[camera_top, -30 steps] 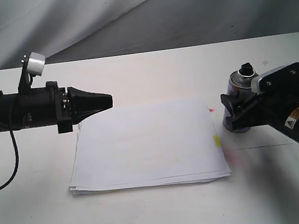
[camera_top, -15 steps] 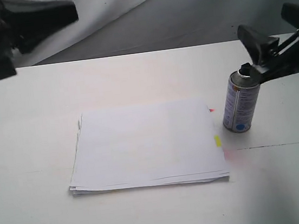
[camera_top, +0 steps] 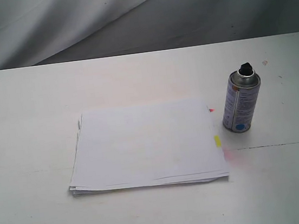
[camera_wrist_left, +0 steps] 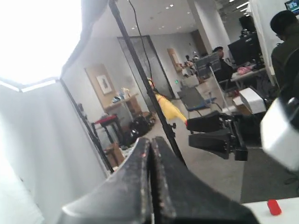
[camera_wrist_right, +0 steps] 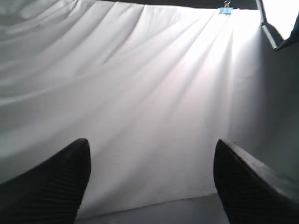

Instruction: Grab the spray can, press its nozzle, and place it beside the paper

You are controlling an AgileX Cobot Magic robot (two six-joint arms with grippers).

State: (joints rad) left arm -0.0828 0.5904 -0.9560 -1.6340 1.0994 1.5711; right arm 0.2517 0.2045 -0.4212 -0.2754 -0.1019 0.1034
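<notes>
The spray can stands upright on the white table, just to the right of the paper, apart from it by a small gap. Its black nozzle sits on top of the silver dome. The paper's yellow and red tabs face the can. Neither arm appears in the exterior view. In the left wrist view my left gripper is shut with nothing between its fingers and points into the room. In the right wrist view my right gripper is open and empty, facing the white backdrop cloth.
The white table carries only the paper and the can. A grey-white cloth backdrop hangs behind the table. A thin dark line marks the table surface in front of the can.
Both arms have lifted up and left the exterior view. The right gripper let go of the can, which stays standing beside the paper.
</notes>
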